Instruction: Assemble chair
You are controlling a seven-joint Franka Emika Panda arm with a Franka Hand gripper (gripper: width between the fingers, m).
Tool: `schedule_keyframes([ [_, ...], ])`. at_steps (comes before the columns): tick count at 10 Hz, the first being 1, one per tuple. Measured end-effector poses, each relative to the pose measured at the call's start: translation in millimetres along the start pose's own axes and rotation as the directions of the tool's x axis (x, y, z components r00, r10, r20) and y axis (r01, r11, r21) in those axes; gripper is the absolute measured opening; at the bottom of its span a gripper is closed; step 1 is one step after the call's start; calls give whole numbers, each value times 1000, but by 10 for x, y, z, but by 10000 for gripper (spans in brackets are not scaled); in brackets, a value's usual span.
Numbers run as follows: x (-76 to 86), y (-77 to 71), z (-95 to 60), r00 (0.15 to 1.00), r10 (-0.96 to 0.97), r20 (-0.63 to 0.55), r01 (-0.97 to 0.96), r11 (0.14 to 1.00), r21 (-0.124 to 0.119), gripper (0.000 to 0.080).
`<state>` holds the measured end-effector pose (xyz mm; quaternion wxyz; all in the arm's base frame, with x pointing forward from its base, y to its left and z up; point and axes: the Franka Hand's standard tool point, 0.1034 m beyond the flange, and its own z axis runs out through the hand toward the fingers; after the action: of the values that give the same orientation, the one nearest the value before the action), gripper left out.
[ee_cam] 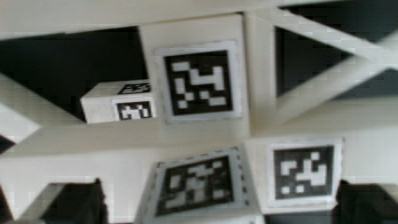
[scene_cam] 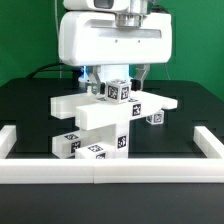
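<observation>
The chair's white tagged parts [scene_cam: 100,115] lie piled in the middle of the black table. A tagged block [scene_cam: 120,91] sits on top, and a small tagged cube [scene_cam: 155,117] is toward the exterior view's right. My gripper [scene_cam: 118,80] hangs straight over the top of the pile, under the arm's white body. In the wrist view, a tall tagged part [ee_cam: 199,80] and a small tagged cube [ee_cam: 125,103] lie among white bars. My gripper [ee_cam: 222,205] stands open, its dark fingers [ee_cam: 80,203] wide apart. Two tagged faces [ee_cam: 199,185] lie between them; I cannot tell whether the fingers touch them.
A long white border rail [scene_cam: 100,170] runs along the front of the table and turns back at both sides. More tagged chair parts [scene_cam: 95,145] lie low at the front of the pile. A green wall stands behind.
</observation>
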<state>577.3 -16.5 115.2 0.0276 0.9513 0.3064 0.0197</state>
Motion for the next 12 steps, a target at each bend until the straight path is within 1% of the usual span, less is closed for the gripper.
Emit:
schedule_keyframes([
  [1, -2, 2, 1, 1000, 2, 0, -2, 1000, 0, 538],
  [2, -3, 2, 2, 1000, 4, 0, -4, 1000, 0, 392],
  [3, -4, 3, 2, 1000, 14, 0, -14, 1000, 0, 392],
  [4, -4, 3, 2, 999, 34, 0, -34, 999, 0, 285],
  [5, -4, 3, 3, 998, 63, 0, -63, 998, 1, 285],
  [7, -3, 2, 3, 983, 182, 0, -182, 983, 1, 285],
  [9, -3, 1, 4, 954, 299, 0, -299, 954, 2, 285],
  [12, -1, -3, 6, 871, 491, 0, -491, 871, 4, 285],
])
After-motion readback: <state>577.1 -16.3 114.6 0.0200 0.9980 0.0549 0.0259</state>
